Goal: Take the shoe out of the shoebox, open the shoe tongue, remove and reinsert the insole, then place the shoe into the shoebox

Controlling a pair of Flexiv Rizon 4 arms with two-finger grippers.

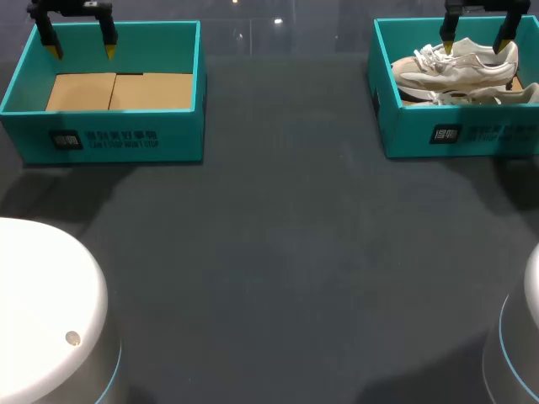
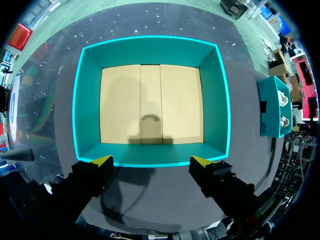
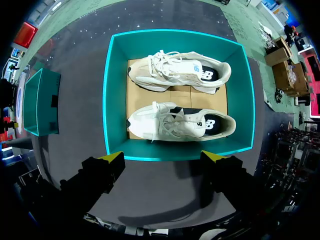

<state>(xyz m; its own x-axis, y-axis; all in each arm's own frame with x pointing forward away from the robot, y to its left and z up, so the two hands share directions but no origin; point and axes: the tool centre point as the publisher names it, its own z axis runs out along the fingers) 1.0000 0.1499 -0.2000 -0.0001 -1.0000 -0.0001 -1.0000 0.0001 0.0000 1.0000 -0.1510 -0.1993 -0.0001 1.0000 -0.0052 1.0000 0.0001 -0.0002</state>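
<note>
Right gripper (image 3: 164,158): wide open, empty, hovering over the shoebox (image 1: 472,135) at the head frame's upper right. Left gripper (image 2: 151,161): also wide open, empty, over the second box (image 2: 87,100) at upper left, which shows only its cardboard floor (image 2: 180,105). The nearer shoe (image 3: 180,122) lies just ahead of the right fingers, long axis parallel to the line between the tips, toe toward the second box. The farther shoe (image 3: 177,72) lies alongside it. Right arm is nearer, and probably needs a wrist turn to pinch across the shoe. The right wrist view separates both shoes, while the head view overlaps them.
</note>
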